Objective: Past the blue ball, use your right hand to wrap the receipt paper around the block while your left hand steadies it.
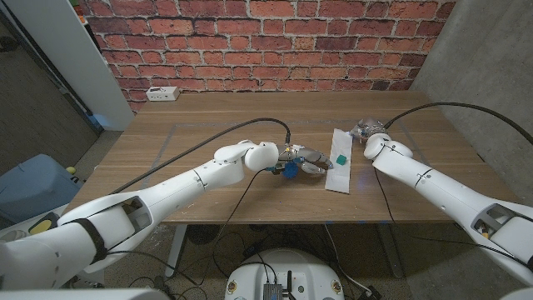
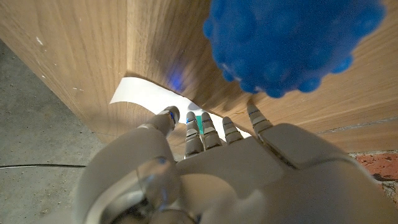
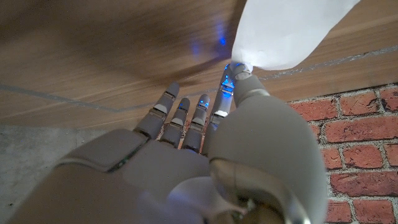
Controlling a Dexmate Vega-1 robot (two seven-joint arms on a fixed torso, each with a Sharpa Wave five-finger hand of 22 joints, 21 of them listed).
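my left hand [image 1: 304, 158] reaches past the blue ball [image 1: 289, 170], fingers [image 2: 194, 134] spread, toward the green block [image 1: 341, 159] on the receipt paper [image 1: 342, 162]. my right hand [image 1: 367, 131] pinches the paper's far end, on the bench [image 1: 208, 133].

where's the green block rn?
Head view: the green block sits on the receipt paper, right of table centre, between the left hand and the right hand, just right of the blue ball.
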